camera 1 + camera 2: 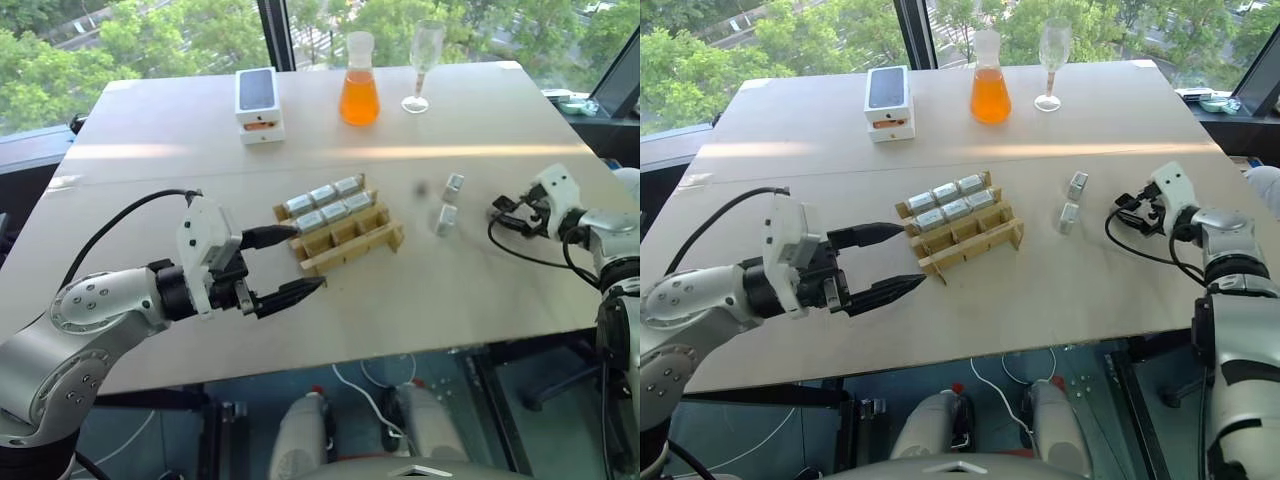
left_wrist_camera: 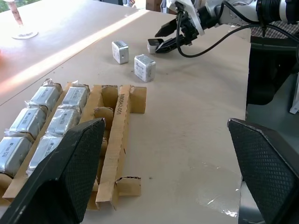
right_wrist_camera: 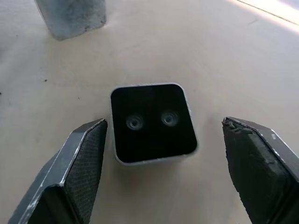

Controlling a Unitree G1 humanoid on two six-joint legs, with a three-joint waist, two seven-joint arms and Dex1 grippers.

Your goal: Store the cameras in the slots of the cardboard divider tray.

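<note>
The right fingers [image 3: 84,163] stand spread, a camera [image 3: 153,123] between them, untouched. The left fingers [image 1: 290,292] are spread just beside the tray [image 1: 350,240].

Bare table [image 1: 480,290] surrounds the cardboard divider tray [image 1: 352,243]; two loose cameras [image 1: 446,220] stand right of it.
</note>
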